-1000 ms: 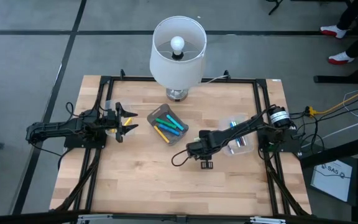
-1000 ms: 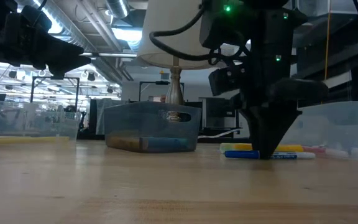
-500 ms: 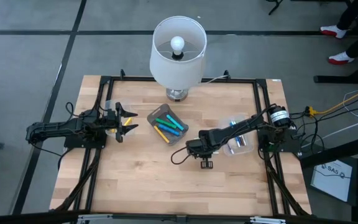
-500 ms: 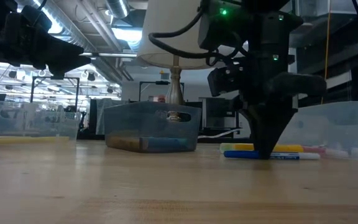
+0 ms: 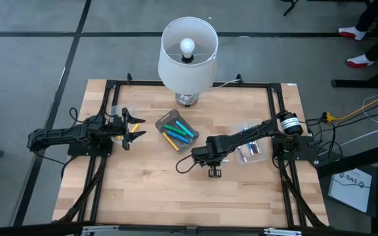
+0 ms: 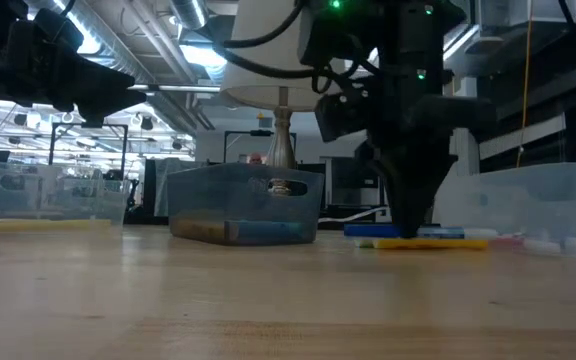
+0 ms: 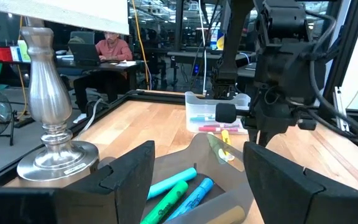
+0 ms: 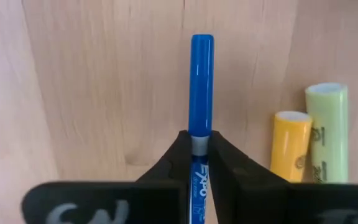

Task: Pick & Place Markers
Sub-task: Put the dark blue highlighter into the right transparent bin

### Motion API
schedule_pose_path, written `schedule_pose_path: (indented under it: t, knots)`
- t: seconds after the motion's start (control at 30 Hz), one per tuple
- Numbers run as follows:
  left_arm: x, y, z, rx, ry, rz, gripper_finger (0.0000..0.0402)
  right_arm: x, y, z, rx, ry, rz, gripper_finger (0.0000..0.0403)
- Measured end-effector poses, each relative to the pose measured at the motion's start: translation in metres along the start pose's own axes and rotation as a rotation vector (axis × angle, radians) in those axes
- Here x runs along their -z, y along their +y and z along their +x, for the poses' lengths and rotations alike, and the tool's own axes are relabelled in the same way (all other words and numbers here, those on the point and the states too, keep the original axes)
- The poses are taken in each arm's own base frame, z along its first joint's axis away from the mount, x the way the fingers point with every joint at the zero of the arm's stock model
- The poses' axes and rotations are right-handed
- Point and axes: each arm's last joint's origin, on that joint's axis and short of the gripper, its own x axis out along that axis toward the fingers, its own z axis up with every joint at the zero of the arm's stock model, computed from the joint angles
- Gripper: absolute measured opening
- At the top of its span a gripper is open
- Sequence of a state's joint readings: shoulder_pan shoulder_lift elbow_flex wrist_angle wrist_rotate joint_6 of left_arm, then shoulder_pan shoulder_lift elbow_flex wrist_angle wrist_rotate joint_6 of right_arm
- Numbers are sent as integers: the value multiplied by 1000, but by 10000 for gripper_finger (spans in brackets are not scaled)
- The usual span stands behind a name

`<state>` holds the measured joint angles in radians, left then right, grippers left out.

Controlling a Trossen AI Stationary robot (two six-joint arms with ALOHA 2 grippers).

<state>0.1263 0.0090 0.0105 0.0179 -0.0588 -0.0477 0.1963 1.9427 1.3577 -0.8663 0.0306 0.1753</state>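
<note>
My right gripper (image 5: 209,161) (image 6: 408,232) points down at the table's middle, between the centre bin (image 5: 176,132) and the right bin (image 5: 248,149), shut on a blue-capped white marker (image 8: 202,81). A yellow marker (image 8: 291,146) (image 6: 438,243) and a pale green one (image 8: 327,130) lie flat on the wood beside it. The centre bin holds cyan, green and blue markers (image 7: 179,190). Pink and other markers (image 7: 213,121) lie in the right bin. My left gripper (image 5: 132,128) (image 7: 197,174) is open and hovers at the table's left, touching nothing. My right gripper pinches the blue marker between its two fingers (image 8: 225,155) on the white barrel (image 8: 201,149) just behind the blue cap, from above, pointing down, across its length. The marker lies level with its cap end (image 8: 202,46) sticking out; whether it is clear of the wood I cannot tell.
A lamp with a white shade (image 5: 188,52) and silver base (image 7: 48,124) stands at the far middle. A third clear bin (image 6: 43,195) with a yellow marker sits at the left. A black frame (image 5: 277,105) rims the table. People sit at desks (image 7: 107,46) beyond.
My right gripper has moved a little toward the table's left, staying upright, and has closed. The blue marker has travelled with it, shifting left past the yellow marker, which stays on the wood.
</note>
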Motion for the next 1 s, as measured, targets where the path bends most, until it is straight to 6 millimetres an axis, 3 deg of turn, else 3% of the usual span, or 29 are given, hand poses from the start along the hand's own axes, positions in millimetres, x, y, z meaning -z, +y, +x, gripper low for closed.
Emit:
schedule_pose_path:
  t: [0.33, 1.0]
  knots:
    - [0, 0, 0, 0, 0, -1, 240, -2, 1, -16, 10, 47, 3, 32]
    - [0, 0, 0, 1, 0, -1, 240, -18, 2, -80, 3, 49, 14, 32]
